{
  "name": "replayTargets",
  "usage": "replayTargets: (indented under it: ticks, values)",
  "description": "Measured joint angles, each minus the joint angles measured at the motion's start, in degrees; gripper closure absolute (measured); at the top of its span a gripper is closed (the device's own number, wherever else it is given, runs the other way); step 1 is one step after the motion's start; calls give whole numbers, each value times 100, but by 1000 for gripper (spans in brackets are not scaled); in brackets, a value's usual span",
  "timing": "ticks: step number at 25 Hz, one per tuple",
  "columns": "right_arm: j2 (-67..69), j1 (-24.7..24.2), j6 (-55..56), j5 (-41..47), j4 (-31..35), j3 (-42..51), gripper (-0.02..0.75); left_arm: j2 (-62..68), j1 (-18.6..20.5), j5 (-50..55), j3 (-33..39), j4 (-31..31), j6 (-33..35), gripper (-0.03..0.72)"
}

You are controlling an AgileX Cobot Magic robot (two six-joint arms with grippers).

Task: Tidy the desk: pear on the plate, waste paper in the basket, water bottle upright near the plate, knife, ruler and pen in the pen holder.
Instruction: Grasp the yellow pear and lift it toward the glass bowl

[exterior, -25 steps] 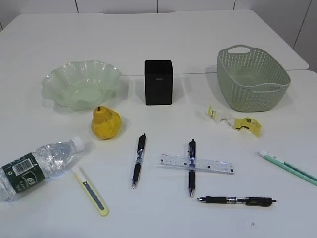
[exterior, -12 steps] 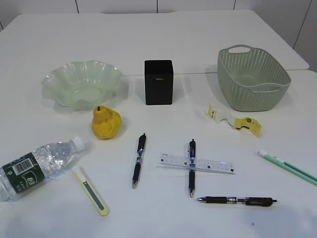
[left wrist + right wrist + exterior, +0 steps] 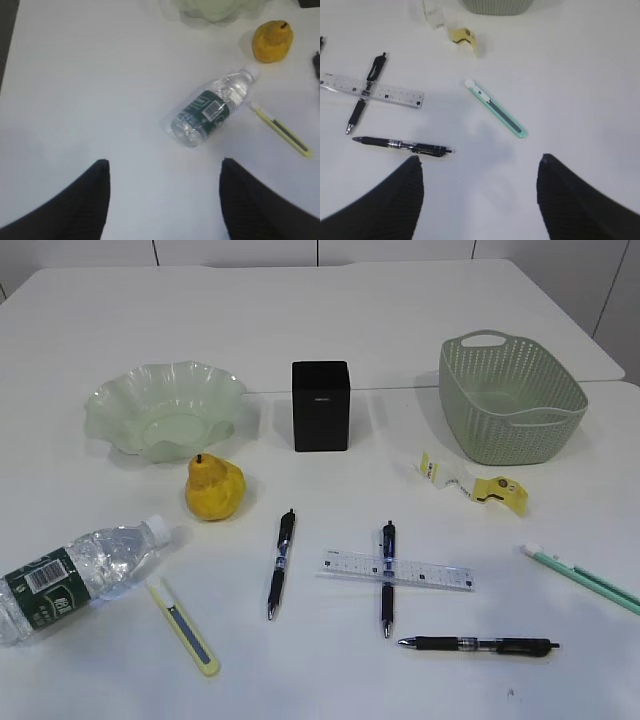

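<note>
the black holder stands mid-table. left of it sits the glass plate; in front of the plate, the pear, upright on the table. further front-left the bottle lies on its side, cap toward the pear, with a yellow knife just beside it. right of the holder is the green basket, with the yellow paper in front of it. in front of the holder, one pen lies alone, the ruler lies across a second pen, and a third pen lies nearest. a green knife lies far right. the left gripper hangs spread wide over bare table near the bottle, holding nothing; the right gripper likewise, near the third pen.
</note>
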Motion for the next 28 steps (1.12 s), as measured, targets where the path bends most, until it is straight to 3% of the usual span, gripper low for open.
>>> replayTargets:
  ticks: [4,12,14,22,28]
  values:
    - [721,0,39,-9,0,-234,186,748,0,131,-421,-745,409,211]
    - [1681,0,66,-23,202,-821,187,2157,-29,366,-1250,-1400,817,211]
    - [1821,0,66,-26,256,-884,174,2555,-220,377,-1456,-1392,855,210]
    - [1946,0,72,-35,281,-888,184,4080,-1723,387,-2547,-456,957,200]
    - [1946,0,72,-35,281,-888,186,5327,-2202,387,-3417,-231,905,200]
